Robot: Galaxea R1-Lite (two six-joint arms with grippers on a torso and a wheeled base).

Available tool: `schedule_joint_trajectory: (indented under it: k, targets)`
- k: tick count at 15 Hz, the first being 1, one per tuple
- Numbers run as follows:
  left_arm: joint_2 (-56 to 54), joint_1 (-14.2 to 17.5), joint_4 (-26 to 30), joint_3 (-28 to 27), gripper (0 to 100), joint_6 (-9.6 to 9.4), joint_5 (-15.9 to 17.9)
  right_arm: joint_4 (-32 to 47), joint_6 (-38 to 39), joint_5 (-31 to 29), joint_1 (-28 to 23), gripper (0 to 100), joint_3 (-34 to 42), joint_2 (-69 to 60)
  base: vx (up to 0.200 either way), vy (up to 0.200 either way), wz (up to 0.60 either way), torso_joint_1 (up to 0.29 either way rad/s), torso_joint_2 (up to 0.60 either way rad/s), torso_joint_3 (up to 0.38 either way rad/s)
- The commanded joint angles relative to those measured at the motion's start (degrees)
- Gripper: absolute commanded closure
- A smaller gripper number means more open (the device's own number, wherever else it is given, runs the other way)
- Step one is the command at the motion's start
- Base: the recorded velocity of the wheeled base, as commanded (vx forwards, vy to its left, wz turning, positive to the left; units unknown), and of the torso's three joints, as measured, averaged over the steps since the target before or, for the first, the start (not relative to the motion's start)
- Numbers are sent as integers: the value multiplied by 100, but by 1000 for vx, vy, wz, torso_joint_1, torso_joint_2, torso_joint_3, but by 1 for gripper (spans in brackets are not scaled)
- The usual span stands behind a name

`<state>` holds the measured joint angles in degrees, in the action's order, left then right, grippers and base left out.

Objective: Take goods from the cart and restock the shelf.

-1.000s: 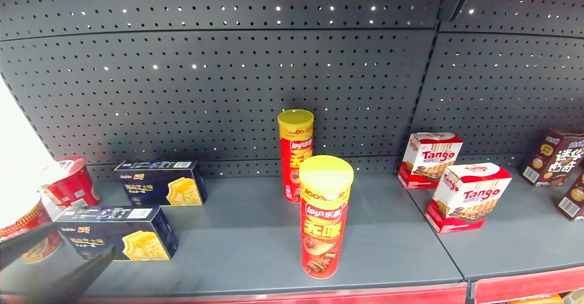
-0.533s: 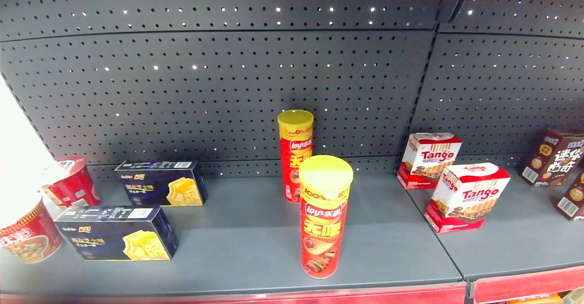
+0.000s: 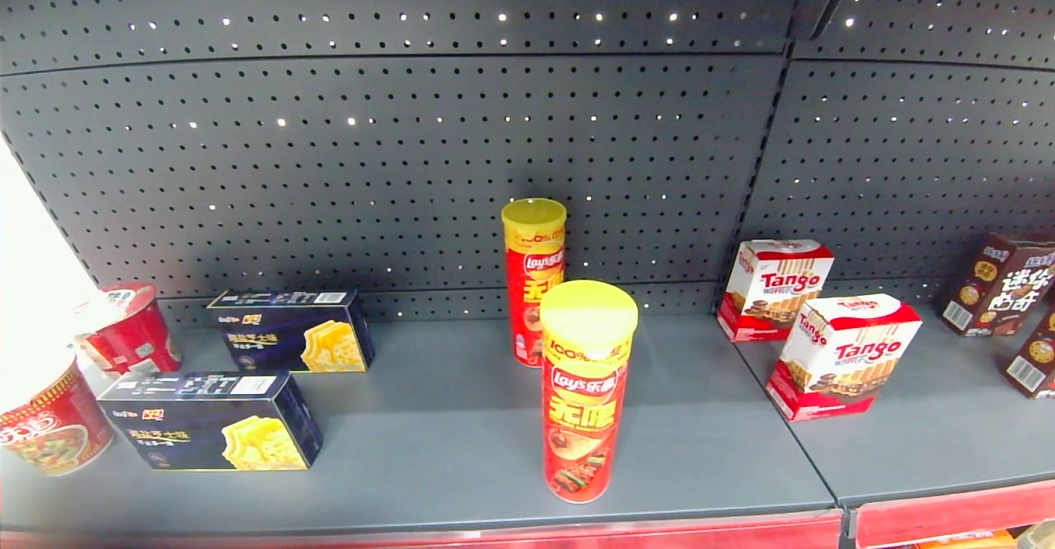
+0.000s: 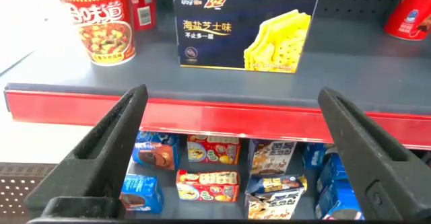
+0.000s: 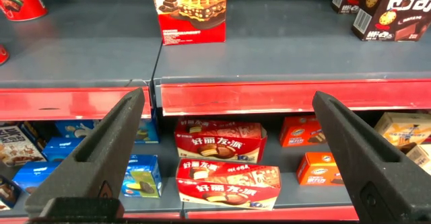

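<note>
Just past the spread, empty fingers of left gripper [image 4: 232,96] and right gripper [image 5: 229,97], we are planning a swing to the cart — clear of the shelf lip [image 4: 222,113].

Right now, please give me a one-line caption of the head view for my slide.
Grey shelf holding two upright chip canisters, two navy cracker boxes, two wafer boxes and red noodle cups.

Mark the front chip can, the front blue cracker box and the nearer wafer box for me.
front chip can [image 3: 587,405], head view, red side label.
front blue cracker box [image 3: 213,438], head view, front face.
nearer wafer box [image 3: 857,361], head view, front face.
</note>
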<state>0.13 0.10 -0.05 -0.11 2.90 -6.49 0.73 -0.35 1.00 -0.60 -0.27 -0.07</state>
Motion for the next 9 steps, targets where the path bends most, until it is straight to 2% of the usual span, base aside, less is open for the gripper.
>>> schedule_joint_trajectory:
  k: [1,8,9]
  targets:
    - [4,-1,-4,2,0,0,-2,-3,0,-3,-2,0,0,7,0,0,0,0,0,0]
    - [4,-1,-4,2,0,9,-2,-56,18,58,7,0,-140,7,0,0,0,0,0,0]
    - [4,-1,5,2,0,9,-2,59,44,-3,-19,0,-1063,7,0,0,0,0,0,0]
